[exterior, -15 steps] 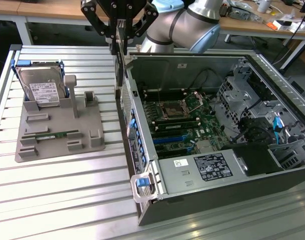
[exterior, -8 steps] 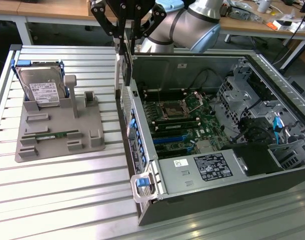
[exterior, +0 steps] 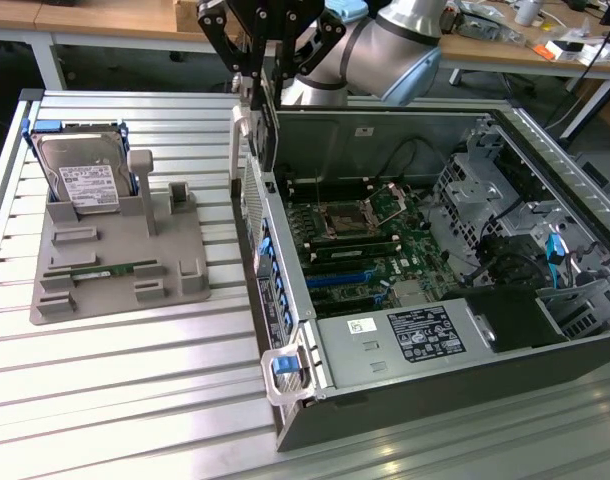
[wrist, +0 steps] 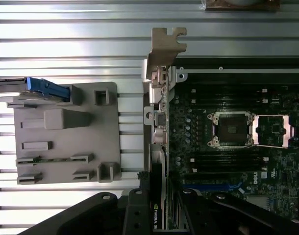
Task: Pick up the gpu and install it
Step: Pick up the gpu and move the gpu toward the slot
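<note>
My gripper [exterior: 266,62] is shut on the gpu [exterior: 262,125], which hangs edge-down with its silver end bracket [wrist: 164,51] pointing away from the wrist. The card is in the air over the rear wall of the open computer case [exterior: 285,300], at the edge of the motherboard [exterior: 370,245]. In the wrist view the gpu [wrist: 160,127] shows edge-on, running from the gripper [wrist: 161,208] out along the board's edge, with the black fingers [wrist: 137,213] on either side. The blue expansion slots [exterior: 337,280] lie lower on the board, with no card in them.
On the exterior view's left a grey holder tray [exterior: 120,265] carries a silver hard drive [exterior: 80,180] standing upright and a green memory stick [exterior: 105,271]. The CPU socket [exterior: 347,215] sits open on the board. Drive cages [exterior: 505,220] crowd the case's far side.
</note>
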